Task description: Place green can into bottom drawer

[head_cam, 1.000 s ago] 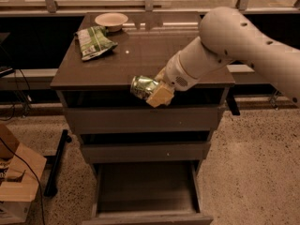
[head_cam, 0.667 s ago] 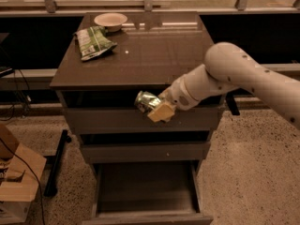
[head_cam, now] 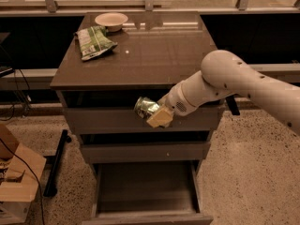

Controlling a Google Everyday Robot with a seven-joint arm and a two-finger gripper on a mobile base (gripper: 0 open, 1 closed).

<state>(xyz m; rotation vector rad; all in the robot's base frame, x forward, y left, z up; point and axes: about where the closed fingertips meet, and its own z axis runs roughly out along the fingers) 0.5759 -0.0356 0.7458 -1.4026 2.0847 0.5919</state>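
Three grey-brown drawers stacked in one dark cabinet: top drawer (head_cam: 108, 122) and middle drawer (head_cam: 140, 152) pushed in or nearly so, the lowest and deepest bottom drawer (head_cam: 145, 189) pulled out toward the camera, flat dark floor showing.

Small cylindrical green can (head_cam: 145, 107) with green-and-white wrap and shiny metal ends held in the air, tilted, just in front of the top drawer's panel and under the lip of the glossy brown surface (head_cam: 159, 55). Well above the open drawer, middle drawer front between the two in height.

Pinched in the claw (head_cam: 153, 112): one pale yellowish finger pad (head_cam: 160, 117) pressed to the can's lower right side, the other finger hidden behind the can. Thick white arm (head_cam: 243, 83) reaching in from the right, crossing the cabinet's right front corner.

On the surface, far left corner: flat green-and-white striped snack bag (head_cam: 93, 41), just beside a shallow cream bowl (head_cam: 111, 20), both well apart from the can.

On the speckled floor (head_cam: 248, 172) to the left: open brown cardboard box (head_cam: 18, 184), thin black cable (head_cam: 29, 170), dark bar (head_cam: 56, 163) leaning near the cabinet's side.

Print on can and bag too small to read.
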